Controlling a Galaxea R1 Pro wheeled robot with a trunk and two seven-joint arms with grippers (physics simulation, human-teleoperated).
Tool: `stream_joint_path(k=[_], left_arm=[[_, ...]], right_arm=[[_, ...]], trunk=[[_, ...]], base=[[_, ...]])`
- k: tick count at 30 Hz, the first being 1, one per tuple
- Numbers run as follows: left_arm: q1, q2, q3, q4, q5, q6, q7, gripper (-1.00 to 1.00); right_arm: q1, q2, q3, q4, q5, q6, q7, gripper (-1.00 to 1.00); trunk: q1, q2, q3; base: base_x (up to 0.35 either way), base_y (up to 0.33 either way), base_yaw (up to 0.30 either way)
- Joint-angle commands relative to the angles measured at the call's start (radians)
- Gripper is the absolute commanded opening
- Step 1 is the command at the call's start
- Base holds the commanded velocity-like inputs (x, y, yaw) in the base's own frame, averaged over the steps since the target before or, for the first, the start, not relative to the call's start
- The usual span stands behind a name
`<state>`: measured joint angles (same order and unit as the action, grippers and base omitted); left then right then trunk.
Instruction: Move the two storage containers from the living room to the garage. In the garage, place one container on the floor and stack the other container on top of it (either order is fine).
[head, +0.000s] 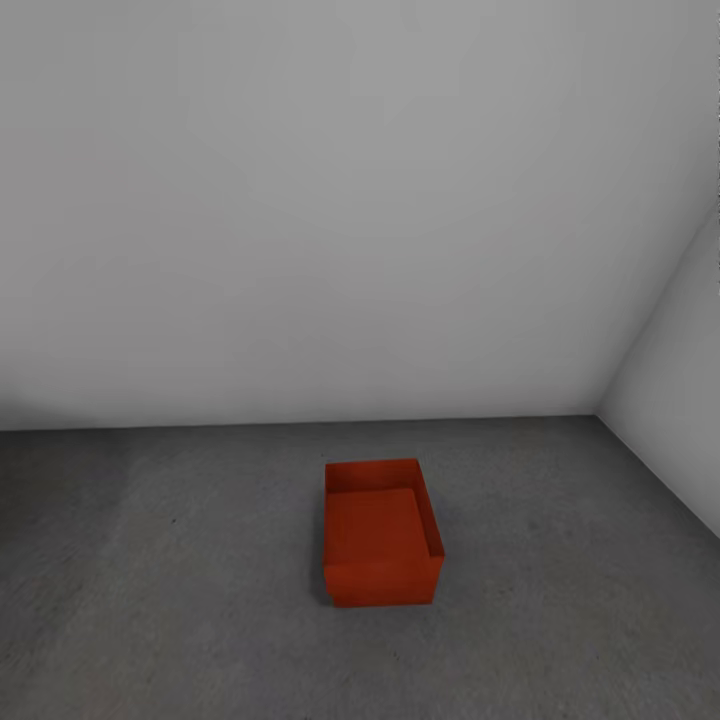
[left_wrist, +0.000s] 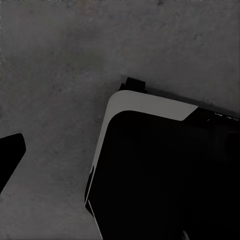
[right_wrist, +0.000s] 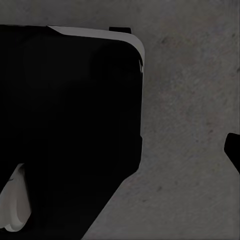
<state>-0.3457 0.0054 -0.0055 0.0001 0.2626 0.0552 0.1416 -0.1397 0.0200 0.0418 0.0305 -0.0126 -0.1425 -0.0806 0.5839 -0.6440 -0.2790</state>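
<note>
Storage container (head: 382, 535), orange-red and lidless, sits alone on the dark-grey concrete floor (head: 150, 560) of the garage, a little right of centre in the head view and somewhat nearer the far white wall (head: 300, 200) than the camera, with the right-hand wall (head: 680, 400) well apart from it. It appears to be one bin rather than a nested pair, though the render is too soft to be sure. If so, the step in hand is most likely fetching or bringing the second container; to stack it well, it should come down level, its long sides lined up with this one's, and be let go only once seated. Neither gripper is near the container. Both wrist views look down on the floor beside the dark robot base (left_wrist: 165, 175), and whether either gripper is open or closed I cannot tell.
</note>
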Motion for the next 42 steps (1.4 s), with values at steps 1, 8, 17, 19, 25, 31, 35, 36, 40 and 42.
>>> stream_joint_path(k=[1, 8, 17, 19, 25, 31, 35, 36, 40, 42], left_arm=[[0.000, 0.000, -0.001, 0.000, 0.004, 0.003, 0.002, 1.00], [0.000, 0.001, -0.001, 0.000, 0.004, 0.003, 0.003, 1.00], [0.001, 0.001, -0.001, 0.000, 0.004, 0.003, 0.003, 1.00], [0.001, 0.001, -0.001, 0.000, 0.004, 0.003, 0.003, 1.00], [0.001, 0.001, -0.001, 0.000, 0.004, 0.002, 0.003, 1.00], [0.001, 0.001, -0.001, 0.000, 0.004, 0.002, 0.003, 1.00], [0.001, 0.002, -0.001, -0.001, 0.005, -0.003, 0.003, 1.00], [0.001, 0.002, -0.001, -0.001, 0.005, -0.006, 0.003, 1.00], [0.001, 0.006, -0.001, -0.002, -0.001, -0.016, 0.003, 1.00], [0.001, 0.006, -0.001, -0.004, -0.005, -0.018, 0.003, 1.00]], right_arm=[[-0.001, 0.000, 0.004, 0.003, -0.001, -0.005, -0.004, 1.00], [-0.001, 0.001, 0.004, 0.003, -0.001, -0.005, -0.003, 1.00], [-0.001, 0.002, 0.004, 0.003, -0.001, -0.005, -0.003, 1.00], [-0.001, 0.002, 0.004, 0.003, -0.001, -0.005, -0.003, 1.00], [-0.001, 0.002, 0.004, 0.003, -0.001, -0.005, -0.003, 1.00], [-0.001, 0.002, 0.004, 0.003, -0.001, -0.005, -0.003, 1.00], [-0.001, 0.002, 0.004, 0.003, -0.001, -0.005, -0.003, 1.00], [-0.001, 0.002, 0.004, 0.003, -0.001, -0.005, -0.003, 1.00], [-0.001, 0.002, 0.004, 0.003, -0.001, -0.005, -0.004, 1.00], [-0.001, 0.002, 0.004, 0.003, -0.001, -0.005, -0.003, 1.00]], trunk=[[-0.004, 0.006, 0.004], [-0.031, 0.055, 0.037], [-0.065, 0.118, 0.079], [-0.065, 0.118, 0.082], [-0.065, 0.118, 0.092], [-0.065, 0.118, 0.102], [-0.065, 0.118, 0.108], [-0.065, 0.118, 0.110], [-0.065, 0.118, 0.116], [-0.065, 0.118, 0.119]], base=[[0.000, 0.000, 0.000], [0.000, 0.000, 0.000], [0.000, 0.000, 0.000], [0.000, 0.000, 0.000], [0.000, 0.000, 0.000], [0.000, 0.000, 0.000], [0.000, 0.000, 0.000], [0.000, 0.000, 0.000], [0.000, 0.000, 0.000], [0.000, 0.000, 0.000]])
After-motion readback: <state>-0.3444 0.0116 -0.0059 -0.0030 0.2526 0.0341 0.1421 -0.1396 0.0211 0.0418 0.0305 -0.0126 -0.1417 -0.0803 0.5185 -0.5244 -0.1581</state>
